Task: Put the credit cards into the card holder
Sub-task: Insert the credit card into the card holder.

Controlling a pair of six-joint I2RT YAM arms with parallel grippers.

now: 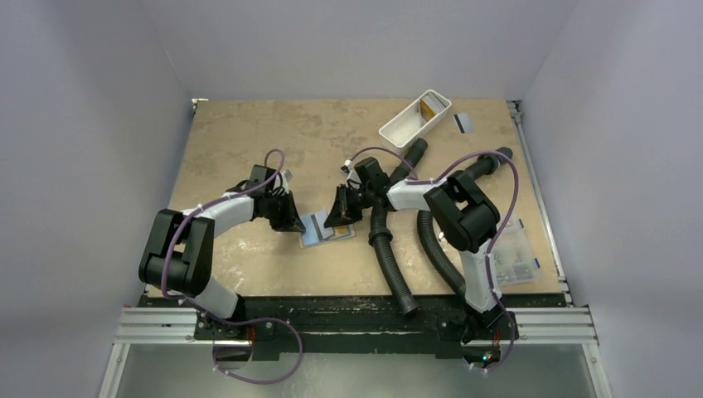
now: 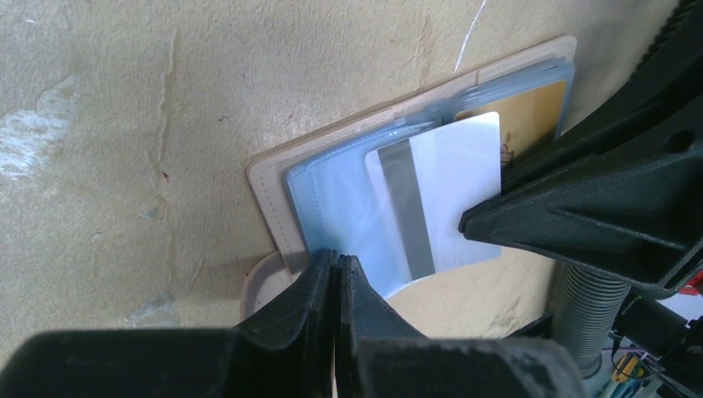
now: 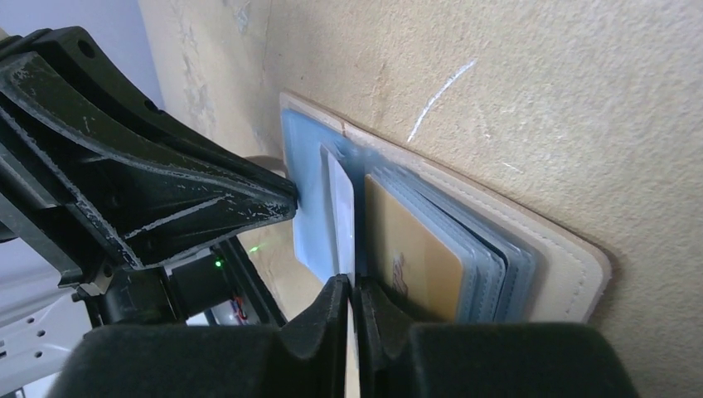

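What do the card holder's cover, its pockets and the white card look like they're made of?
The cover looks like tan leather or an imitation, matte, with stitching along its edge. The pockets seem thin soft plastic, pale blue and see-through: a gold card shows through them. The white card looks like stiff, smooth plastic with a grey stripe.

There is one card holder point(image 2: 267, 178). At least five cards show: one pale striped card point(image 2: 452, 178), one orange-tan card point(image 2: 530, 112), two cards in the white tray, one loose card point(image 1: 463, 123). There is one white tray point(image 1: 400, 129), one clear box point(image 1: 516, 249) and two ribbed hoses point(image 1: 390, 257).
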